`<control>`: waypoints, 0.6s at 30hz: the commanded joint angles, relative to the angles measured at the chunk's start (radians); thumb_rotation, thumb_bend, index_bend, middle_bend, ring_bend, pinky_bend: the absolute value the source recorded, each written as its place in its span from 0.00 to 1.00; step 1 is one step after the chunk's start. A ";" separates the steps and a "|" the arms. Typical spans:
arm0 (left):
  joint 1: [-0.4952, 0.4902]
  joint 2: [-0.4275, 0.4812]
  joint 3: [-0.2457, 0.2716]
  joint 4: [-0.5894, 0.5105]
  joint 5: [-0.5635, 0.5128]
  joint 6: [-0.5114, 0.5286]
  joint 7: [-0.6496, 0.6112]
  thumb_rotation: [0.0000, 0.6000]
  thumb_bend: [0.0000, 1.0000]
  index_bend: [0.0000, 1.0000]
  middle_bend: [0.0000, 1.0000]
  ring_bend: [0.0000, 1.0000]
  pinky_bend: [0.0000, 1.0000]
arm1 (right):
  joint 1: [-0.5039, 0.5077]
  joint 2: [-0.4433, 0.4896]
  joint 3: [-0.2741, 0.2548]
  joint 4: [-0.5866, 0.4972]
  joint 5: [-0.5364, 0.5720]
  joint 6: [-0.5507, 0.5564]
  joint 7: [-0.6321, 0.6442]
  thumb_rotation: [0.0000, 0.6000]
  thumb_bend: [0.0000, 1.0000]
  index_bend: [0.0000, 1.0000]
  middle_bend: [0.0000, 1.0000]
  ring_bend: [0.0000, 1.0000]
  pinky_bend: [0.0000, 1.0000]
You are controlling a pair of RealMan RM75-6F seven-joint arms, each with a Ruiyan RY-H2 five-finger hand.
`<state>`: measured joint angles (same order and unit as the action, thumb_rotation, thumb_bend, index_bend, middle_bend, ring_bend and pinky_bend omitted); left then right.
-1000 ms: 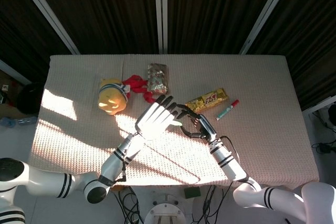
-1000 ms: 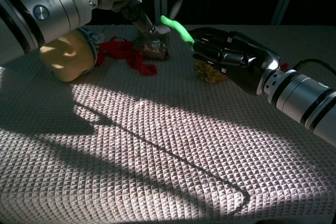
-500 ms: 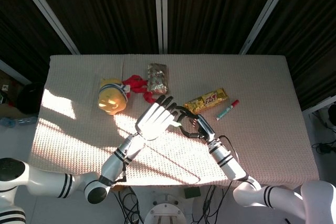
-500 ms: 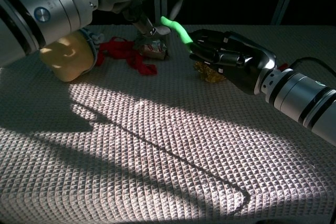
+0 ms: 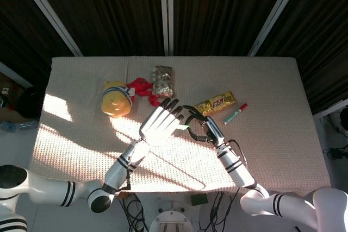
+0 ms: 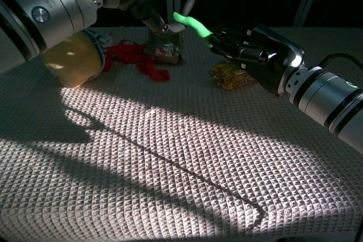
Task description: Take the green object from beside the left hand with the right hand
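The green object (image 6: 193, 25), a bent bright-green stick, hangs above the table; in the head view only a sliver of the green object (image 5: 182, 127) shows between the hands. My white left hand (image 5: 160, 124) is raised with fingers spread, and its fingertips (image 6: 160, 25) pinch the stick's left end. The dark right hand (image 5: 199, 126) reaches in from the right. In the chest view the right hand (image 6: 255, 54) has its fingers closed around the stick's right end.
On the table behind the hands lie a yellow plush toy (image 5: 115, 100), a red cloth item (image 5: 142, 88), a foil snack bag (image 5: 162, 80), a gold candy bar (image 5: 215, 103) and a red-and-green marker (image 5: 235, 113). Strong sunlight and shadow stripe the woven tablecloth (image 6: 181, 162).
The right hand has closed in on the stick's right end and risen. The stick and the left hand's fingers have lifted slightly with it.
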<state>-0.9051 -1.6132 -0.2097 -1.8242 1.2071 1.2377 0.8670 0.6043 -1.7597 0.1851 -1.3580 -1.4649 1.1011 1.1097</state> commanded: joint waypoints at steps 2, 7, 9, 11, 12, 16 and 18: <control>0.009 0.001 -0.003 -0.002 0.016 0.016 -0.014 1.00 0.30 0.62 0.38 0.23 0.28 | -0.016 0.014 0.009 -0.037 0.021 0.019 -0.060 1.00 0.48 0.56 0.08 0.00 0.00; 0.023 0.014 -0.001 -0.007 0.035 0.028 -0.029 1.00 0.30 0.63 0.38 0.23 0.28 | -0.029 0.032 0.009 -0.057 0.031 0.023 -0.080 1.00 0.48 0.56 0.08 0.00 0.00; 0.028 0.018 -0.001 -0.009 0.039 0.033 -0.032 1.00 0.30 0.63 0.38 0.23 0.28 | -0.035 0.038 0.008 -0.063 0.032 0.027 -0.085 1.00 0.48 0.57 0.08 0.00 0.00; 0.034 0.022 0.000 -0.012 0.043 0.037 -0.033 1.00 0.30 0.63 0.38 0.23 0.28 | -0.040 0.043 0.007 -0.069 0.032 0.030 -0.089 1.00 0.48 0.57 0.08 0.00 0.00; 0.037 0.025 0.000 -0.015 0.046 0.039 -0.034 1.00 0.30 0.63 0.38 0.23 0.28 | -0.044 0.047 0.006 -0.071 0.032 0.033 -0.091 1.00 0.48 0.57 0.08 0.00 0.00; 0.050 0.038 0.003 -0.023 0.057 0.051 -0.037 1.00 0.30 0.63 0.38 0.23 0.28 | -0.057 0.061 0.003 -0.079 0.031 0.045 -0.096 1.00 0.49 0.57 0.07 0.00 0.00; 0.059 0.047 0.004 -0.028 0.062 0.059 -0.040 1.00 0.30 0.63 0.38 0.23 0.28 | -0.067 0.069 0.003 -0.080 0.032 0.056 -0.100 1.00 0.49 0.57 0.07 0.00 0.00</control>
<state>-0.8477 -1.5670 -0.2062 -1.8510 1.2680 1.2950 0.8284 0.5411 -1.6936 0.1885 -1.4369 -1.4334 1.1533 1.0115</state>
